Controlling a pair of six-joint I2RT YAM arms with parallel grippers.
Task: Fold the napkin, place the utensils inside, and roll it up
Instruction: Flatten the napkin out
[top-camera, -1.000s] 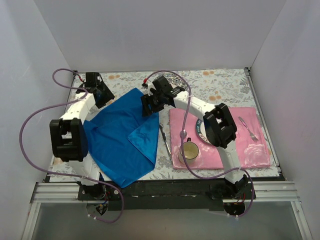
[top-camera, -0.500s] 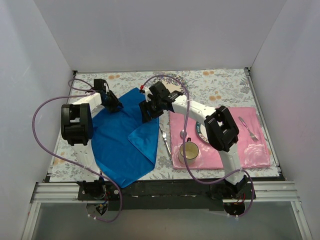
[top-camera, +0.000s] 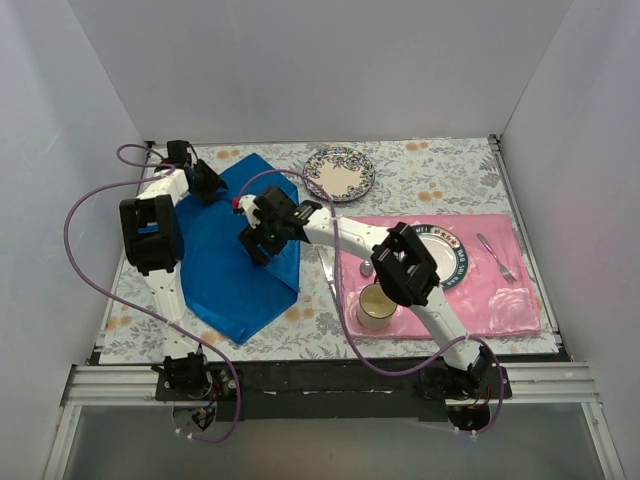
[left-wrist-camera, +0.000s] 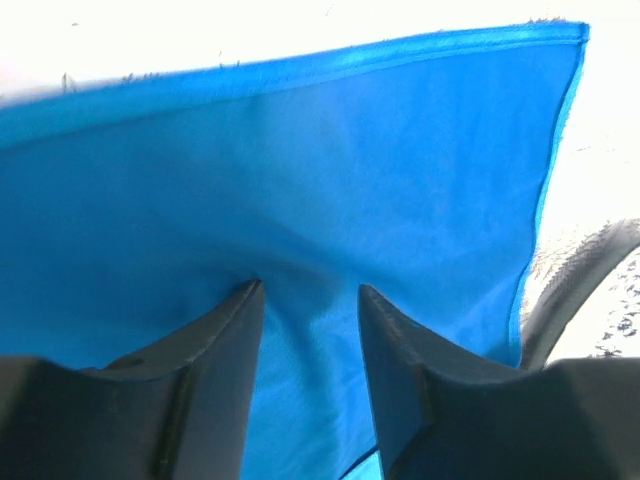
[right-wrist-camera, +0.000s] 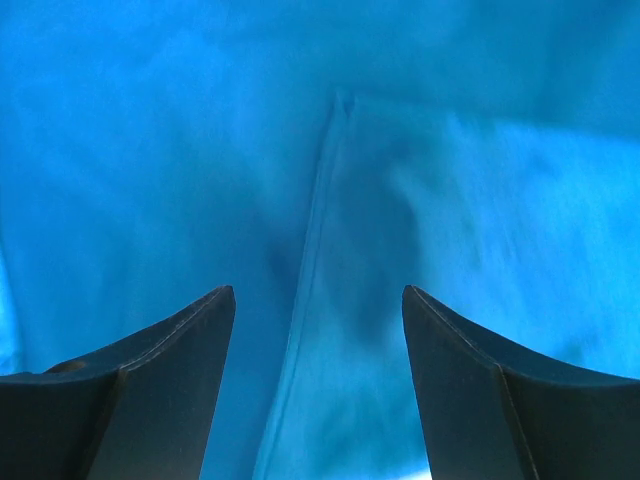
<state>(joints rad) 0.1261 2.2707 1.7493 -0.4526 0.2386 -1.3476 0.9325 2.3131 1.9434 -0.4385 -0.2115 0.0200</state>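
A floral-patterned tablecloth (top-camera: 450, 165) is spread over the table. On its right half a pink rectangular placemat (top-camera: 500, 300) is laid. A round plate with a dark patterned rim (top-camera: 448, 248) is set on the placemat and is partly hidden from above. A cream mug (top-camera: 377, 305) is stood on the placemat near its near left corner. An ornate plate (top-camera: 340, 172) is placed on the tablecloth at the far side, apart from the placemat. The scene is enclosed by plain white walls (top-camera: 300, 70), and a black rail (top-camera: 330, 375) is seen along the near edge.
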